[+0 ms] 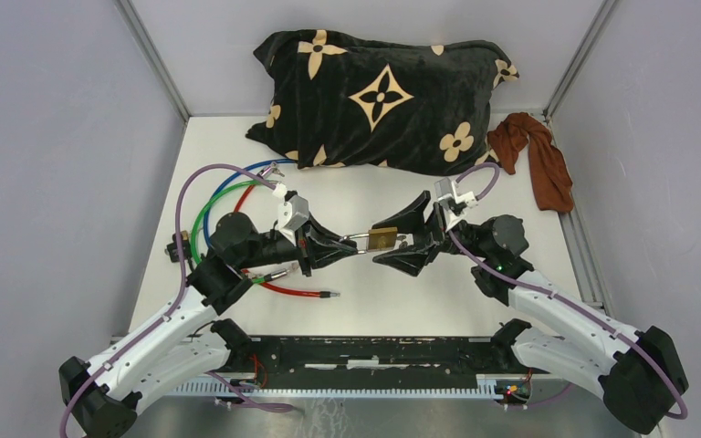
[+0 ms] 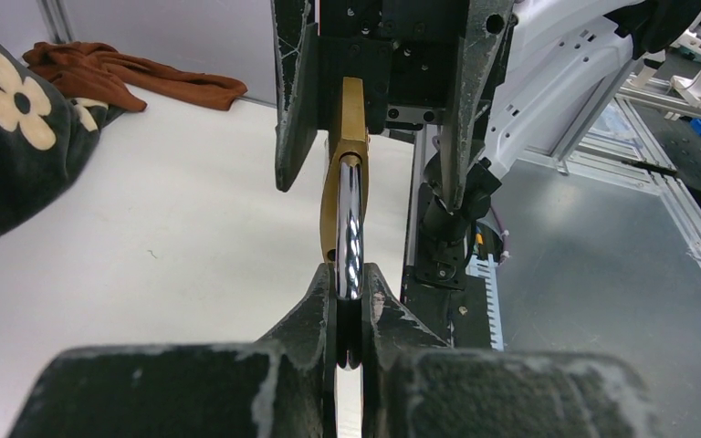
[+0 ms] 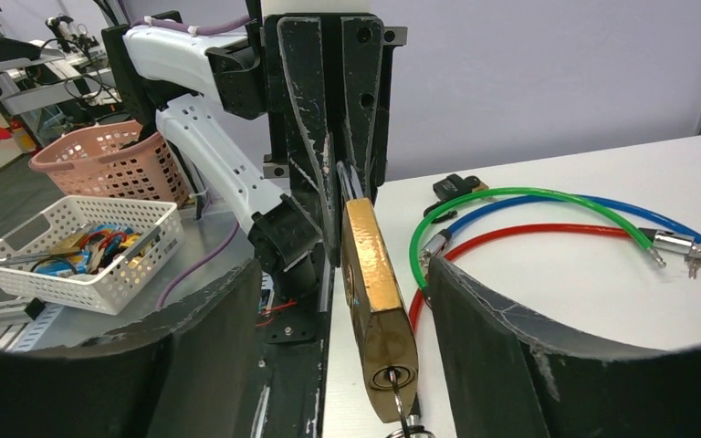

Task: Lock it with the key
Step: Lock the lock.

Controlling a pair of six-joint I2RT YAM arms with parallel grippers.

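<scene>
A brass padlock (image 1: 382, 239) hangs in the air between the two arms, above the middle of the table. My left gripper (image 2: 350, 274) is shut on its chrome shackle (image 2: 350, 219), holding the lock level. In the right wrist view the padlock body (image 3: 374, 301) points toward the camera, with the key (image 3: 403, 418) sitting in the keyhole at its end. My right gripper (image 3: 342, 265) is open, its fingers (image 3: 210, 365) standing either side of the lock body without touching it. The key's head is cut off by the frame's bottom edge.
A black pillow with tan flowers (image 1: 383, 96) lies at the back. A brown cloth (image 1: 540, 155) lies at the back right. Green, blue and red cable locks (image 1: 237, 196) loop on the table's left. Off the table stand a pink basket (image 3: 109, 160) and a white basket (image 3: 78, 246).
</scene>
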